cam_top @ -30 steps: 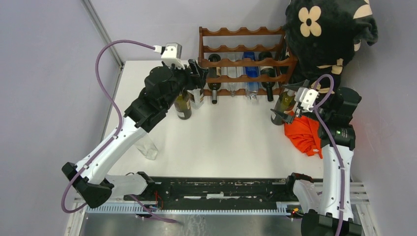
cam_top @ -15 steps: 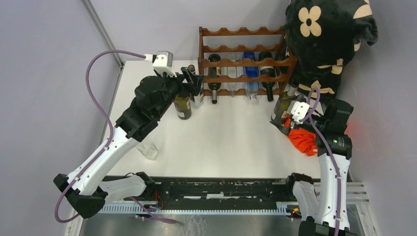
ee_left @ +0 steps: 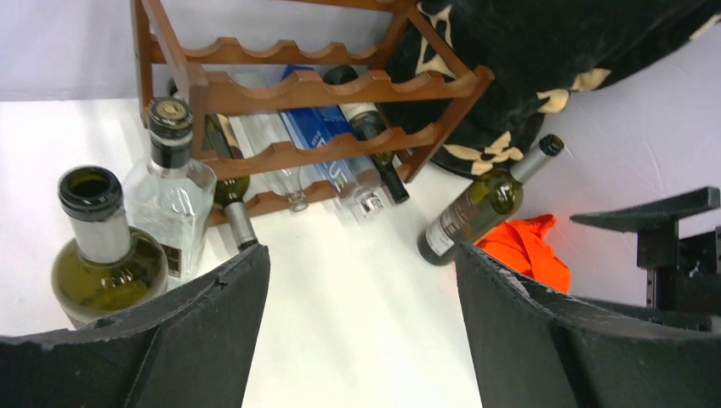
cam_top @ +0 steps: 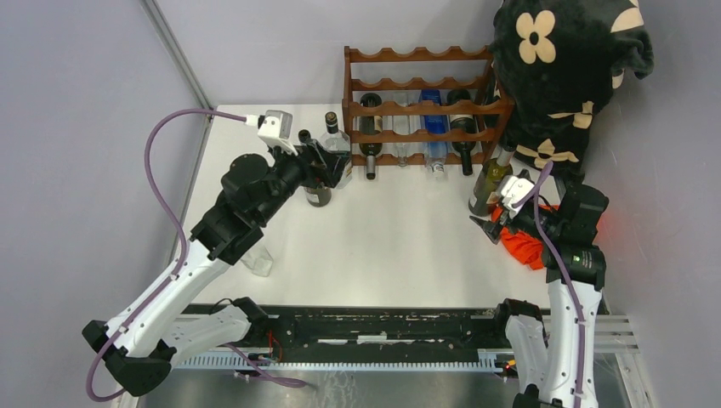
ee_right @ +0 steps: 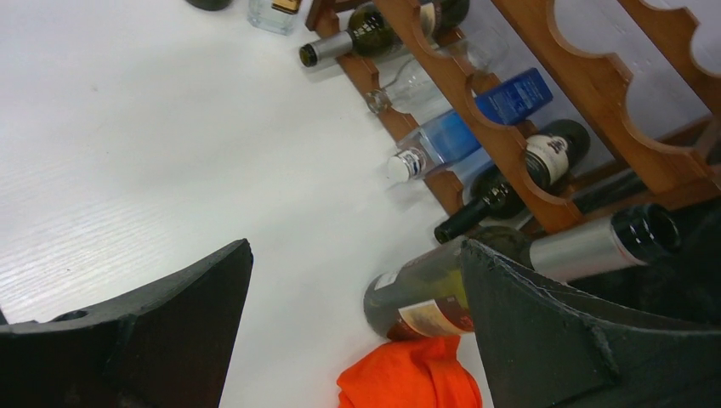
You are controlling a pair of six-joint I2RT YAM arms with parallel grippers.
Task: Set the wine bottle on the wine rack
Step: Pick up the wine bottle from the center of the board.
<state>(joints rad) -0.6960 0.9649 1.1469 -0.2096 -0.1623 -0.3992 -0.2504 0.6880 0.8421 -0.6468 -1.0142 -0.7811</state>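
Right end of the rack: that's where the wine bottle [cam_top: 488,189] is, standing on the desk [cam_top: 391,246] just beside the rack [cam_top: 417,107], orange rag [cam_top: 523,240] by its base.
Right pincer [ee_right: 355,246]: fingers wide apart, nothing in them. It's near the bottle but not touching. In my wrist view the bottle sits partly behind one finger, its labelled body showing between the two.
Left pincer [ee_left: 359,255]: also apart and empty, over by an open green bottle [ee_left: 102,255] and a clear bottle [ee_left: 170,191] at the rack's left end.
Which one: foil sleeve's on the right-hand bottle, so I'm guessing that's the one to shelve. Not certain tbh.
Feel: glass, so stiff, slick and breakable. Open, so probably empty and light.
Grip: I'd go around the fat body at the label, close to the balance point. The neck is thin, and the weight would swing once I tip it flat.
Slots: lower tiers already have bottles lying in them, upper rails show bare scallops.
Watch out: rag and the black flowered cloth [cam_top: 561,59] crowd that corner.
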